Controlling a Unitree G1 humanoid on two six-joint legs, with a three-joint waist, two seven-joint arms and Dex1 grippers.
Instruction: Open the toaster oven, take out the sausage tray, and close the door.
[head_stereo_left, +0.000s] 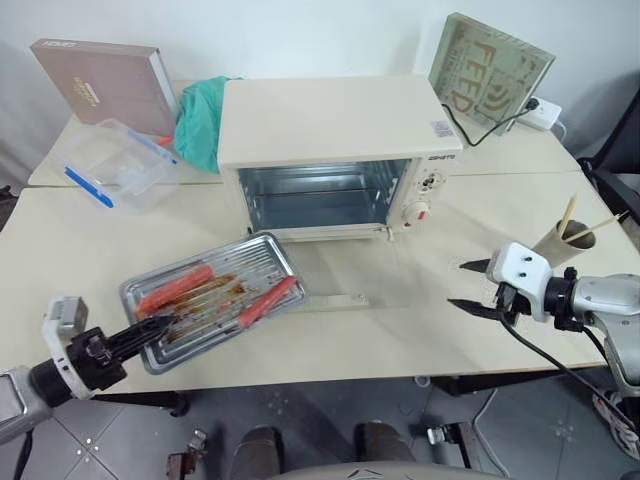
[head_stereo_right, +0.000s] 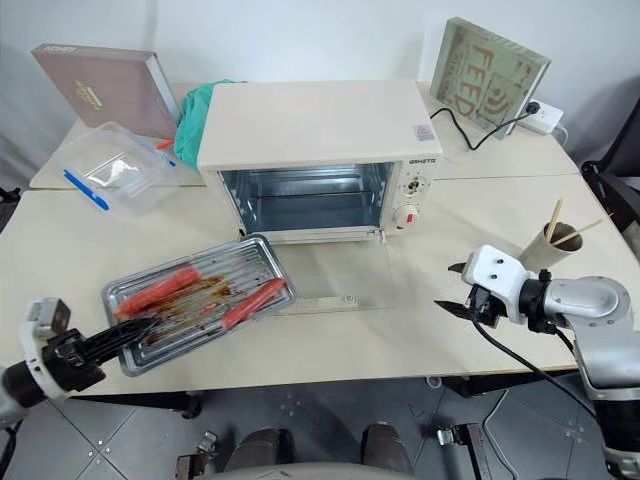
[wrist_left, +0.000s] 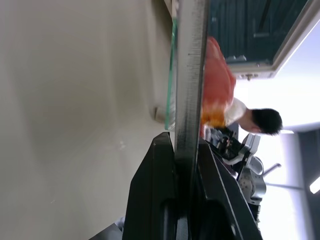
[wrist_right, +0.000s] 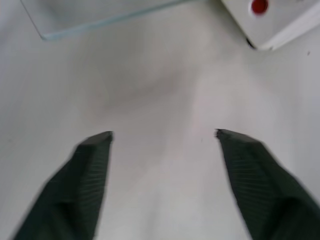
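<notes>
A: Where does the sausage tray (head_stereo_left: 212, 298) sit, and who has it?

B: It is out of the toaster oven (head_stereo_left: 335, 160), just left of the lowered glass door (head_stereo_left: 345, 275). The left gripper (head_stereo_left: 150, 330) is clamped on its near rim, the metal edge pinched between the black fingers (wrist_left: 150, 200). I can't tell whether the tray rests on the table (head_stereo_left: 420, 330) or hangs just above it.

A: What worries you there?

B: It is an edge grip on one corner. The tray carries the sausages (head_stereo_left: 268, 299) and the grease, so a tilt could roll them off or spill onto the table, I judge. The thin rim could also slip between the pads.

A: And the right gripper (head_stereo_left: 472, 287)?

B: Its jaws stand apart, holding nothing, over bare table right of the door and near the paper cup with sticks (head_stereo_left: 566, 237). The door lies flat with its handle toward the robot. Coming in low from the side, it could scrape the glass or swing back into the cup.
</notes>
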